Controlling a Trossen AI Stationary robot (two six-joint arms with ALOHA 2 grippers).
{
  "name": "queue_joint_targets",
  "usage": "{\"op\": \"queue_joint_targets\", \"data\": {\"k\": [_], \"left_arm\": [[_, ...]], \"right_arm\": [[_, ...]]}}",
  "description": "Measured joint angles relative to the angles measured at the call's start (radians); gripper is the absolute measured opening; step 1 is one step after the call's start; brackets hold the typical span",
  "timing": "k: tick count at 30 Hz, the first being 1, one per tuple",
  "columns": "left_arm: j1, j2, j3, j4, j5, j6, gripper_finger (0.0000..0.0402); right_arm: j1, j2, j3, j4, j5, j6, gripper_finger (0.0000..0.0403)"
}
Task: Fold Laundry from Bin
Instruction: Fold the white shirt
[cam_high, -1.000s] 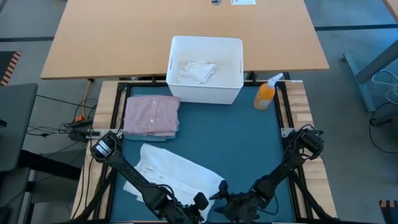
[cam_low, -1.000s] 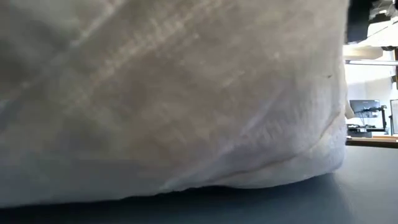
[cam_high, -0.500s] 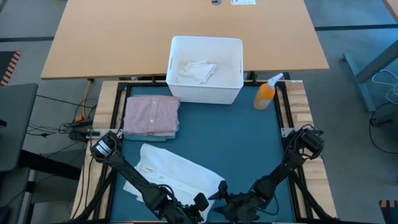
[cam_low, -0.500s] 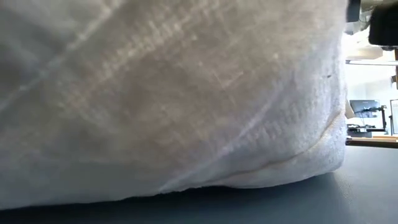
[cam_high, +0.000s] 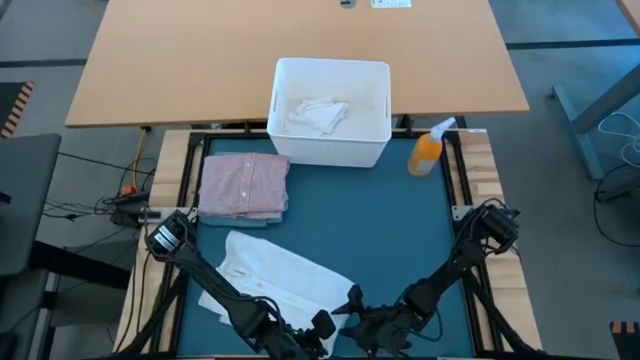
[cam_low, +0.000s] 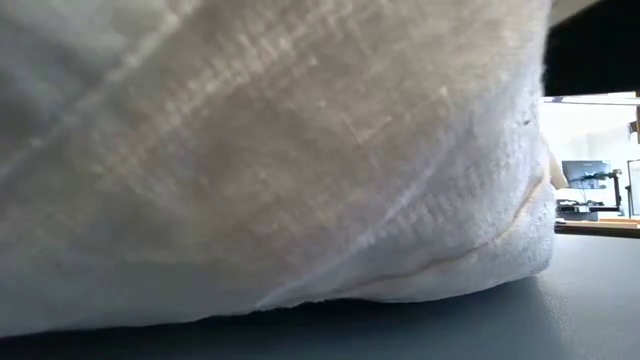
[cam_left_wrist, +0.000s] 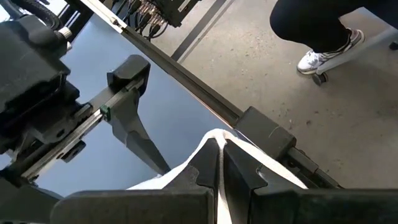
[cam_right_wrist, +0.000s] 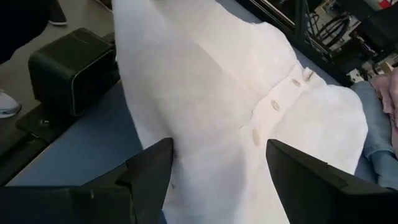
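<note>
Overhead and wrist views of the folding stage. A white shirt (cam_high: 285, 275) lies spread on the blue mat (cam_high: 390, 230) at the near left of the tabletop; its long axis runs diagonally, from the far left beside the stack toward the near centre, where one corner points at the two tools. Its row of buttons faces up in the right wrist view. The left tool (cam_left_wrist: 219, 177) sits at the near edge with its fingers together, clamped on that near corner of the shirt, which rises in a peak between them. The right tool (cam_right_wrist: 214, 171) hovers just beside it, near centre, fingers apart and empty, with the cloth directly ahead of them. A folded pink shirt (cam_high: 245, 183) rests on folded jeans (cam_right_wrist: 376, 134) at the far left of the mat. The bin (cam_high: 330, 150) stands at the far edge and holds more white cloth (cam_high: 318, 113); a spray bottle (cam_high: 427, 152) stands to its right. Likely risks: the left grip holds only a thin peak, so a sharp pull could slip it free; the right tool may pinch two layers or a mere edge, giving a skewed fold; and with both tools close together, they could collide. Dragging the shirt toward the far left could also disturb the finished stack.
</note>
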Motion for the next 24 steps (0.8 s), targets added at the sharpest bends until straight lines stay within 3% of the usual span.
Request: {"op": "queue_joint_targets", "data": {"k": [24], "left_arm": [[0.0,0.0,0.0,0.0,-0.003,0.001,0.0]], "right_arm": [[-0.039,0.0,-0.005,-0.052,-0.052,-0.017,0.0286]]}}
